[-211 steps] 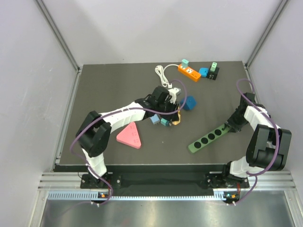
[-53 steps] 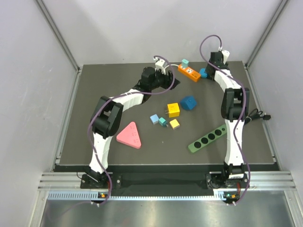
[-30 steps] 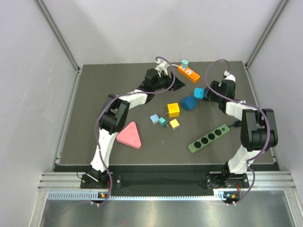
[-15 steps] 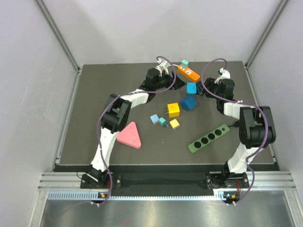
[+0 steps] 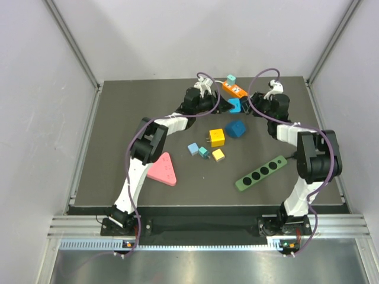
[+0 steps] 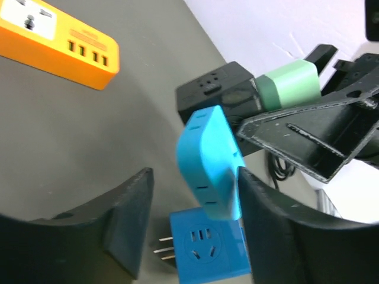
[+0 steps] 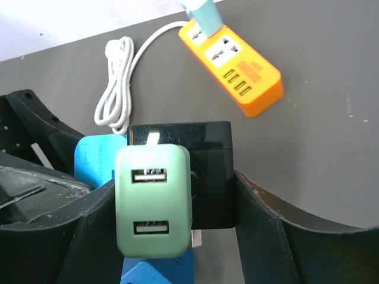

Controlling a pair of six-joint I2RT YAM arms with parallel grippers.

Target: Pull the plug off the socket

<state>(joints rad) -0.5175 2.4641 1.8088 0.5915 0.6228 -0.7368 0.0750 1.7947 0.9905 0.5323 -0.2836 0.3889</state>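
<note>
Nearest you, the blue cube adapter (image 5: pixel 235 128) is lying loose on the tabletop (image 5: pixel 118 130), below the work. Above it, the right end effector (image 7: pixel 174 189) is clamping the black socket block (image 7: pixel 207 148) off the surface, bracing it against a pull. The light-blue plug (image 6: pixel 207 160) appears to be sitting in that block, beside a green charger (image 7: pixel 154 201). The left end effector (image 6: pixel 192 195) is straddling the plug with its fingers spread and a gap showing on one side, so close it before pulling. Farther back, the orange power strip (image 7: pixel 240 62) is lying on the tabletop.
</note>
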